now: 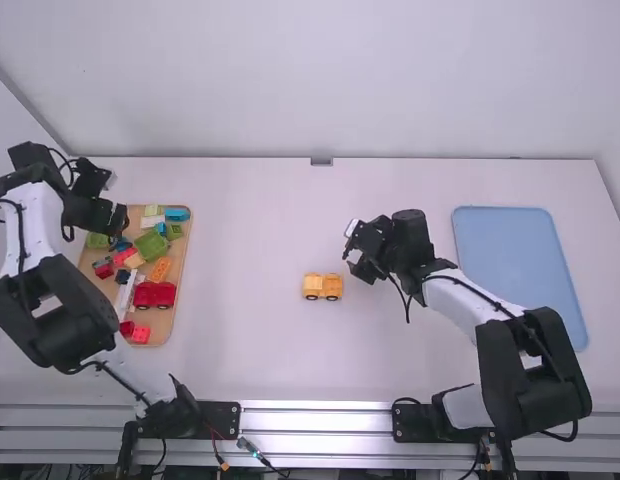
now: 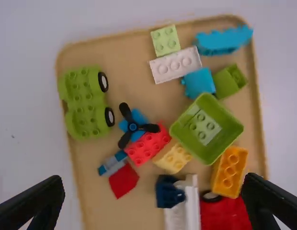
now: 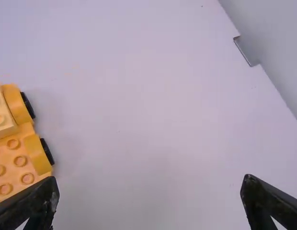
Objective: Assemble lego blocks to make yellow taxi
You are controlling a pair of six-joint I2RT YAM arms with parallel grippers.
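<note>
Left end effector (image 2: 154, 179) and right end effector (image 3: 151, 179) gape empty, so best straddle the pale yellow brick (image 2: 229, 171) squarely by the red brick, clear of the green bin (image 2: 190, 144), for the yellow chassis (image 1: 323, 287) mid-bench.

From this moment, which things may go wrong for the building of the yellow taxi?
The open left tool might bump the green box or red brick if it takes the pale yellow brick, since these crowd it.

It might pick the orange brick instead, as both lie close together in similar colours.

The right tool, open near the yellow vehicle, could knock it if it swings sideways.
</note>
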